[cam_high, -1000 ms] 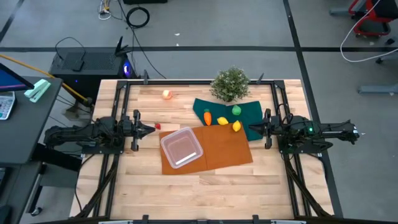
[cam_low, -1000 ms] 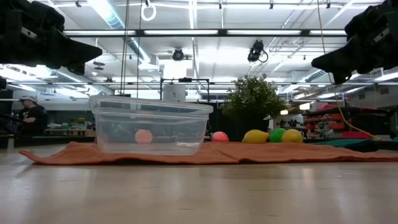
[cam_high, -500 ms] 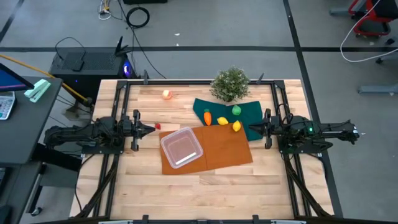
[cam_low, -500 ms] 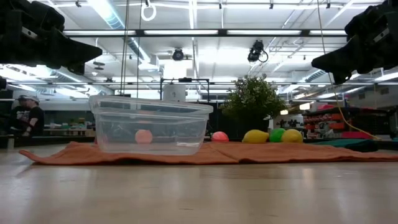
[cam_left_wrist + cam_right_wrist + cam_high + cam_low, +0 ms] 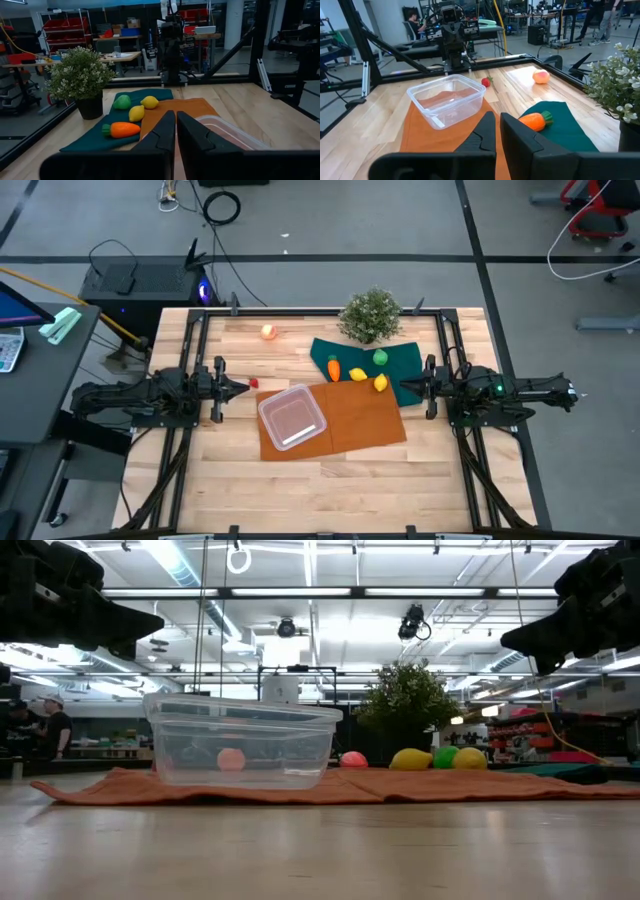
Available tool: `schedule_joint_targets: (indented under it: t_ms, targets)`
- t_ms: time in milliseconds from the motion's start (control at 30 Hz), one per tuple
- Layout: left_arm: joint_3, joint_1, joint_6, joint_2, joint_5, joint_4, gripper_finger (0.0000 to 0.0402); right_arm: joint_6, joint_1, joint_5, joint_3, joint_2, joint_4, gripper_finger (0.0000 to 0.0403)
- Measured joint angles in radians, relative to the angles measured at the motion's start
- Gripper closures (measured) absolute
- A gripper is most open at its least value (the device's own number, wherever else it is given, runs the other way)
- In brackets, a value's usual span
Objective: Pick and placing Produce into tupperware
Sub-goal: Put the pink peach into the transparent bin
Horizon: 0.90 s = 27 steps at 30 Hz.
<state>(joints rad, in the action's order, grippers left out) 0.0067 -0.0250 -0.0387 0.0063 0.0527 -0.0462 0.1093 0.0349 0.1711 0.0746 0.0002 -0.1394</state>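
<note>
The clear square tupperware (image 5: pixel 292 418) sits on the orange cloth (image 5: pixel 360 420), with nothing inside that I can see. On the dark green cloth (image 5: pixel 400 365) lie the orange carrot (image 5: pixel 333 367) and the green ball (image 5: pixel 380 357). Two yellow lemons (image 5: pixel 358 375) (image 5: pixel 380 383) rest where the two cloths meet. The peach-red fruit (image 5: pixel 268 331) lies near the far edge. The tiny red piece (image 5: pixel 254 383) is on bare wood. My left gripper (image 5: pixel 243 389) hovers left of the tupperware, shut. My right gripper (image 5: pixel 404 387) hovers right of the lemons, shut.
A bushy potted plant (image 5: pixel 370 315) stands at the far edge, behind the green cloth. Black frame rails (image 5: pixel 190 340) run along both sides of the table. Bare wood (image 5: pixel 330 490) lies in front of the orange cloth. People stand far off in the room (image 5: pixel 55 725).
</note>
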Motion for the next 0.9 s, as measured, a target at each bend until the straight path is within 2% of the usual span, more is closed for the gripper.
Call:
schedule_joint_targets:
  t_ms: [133,400,533,700,900]
  targets:
    - [0.000,0.000,0.005,0.000,-0.001,0.005,0.0373,0.004,0.000,0.000,-0.002,0.000,0.035,0.0403]
    - [0.000,0.000,0.030,0.000,0.018,-0.023,0.0382,0.006,0.000,0.003,-0.001,0.000,0.262,0.0403]
    - [0.000,0.000,0.022,0.000,0.090,-0.159,0.0387,0.051,0.000,0.003,0.000,0.000,0.360,0.0403]
    - [0.000,0.000,-0.076,0.000,0.236,-0.378,0.0384,0.056,0.000,0.002,0.000,0.000,0.407,0.0403]
    - [0.000,0.000,-0.109,0.000,0.269,-0.594,0.0384,0.072,0.000,0.002,0.000,0.000,0.429,0.0403]
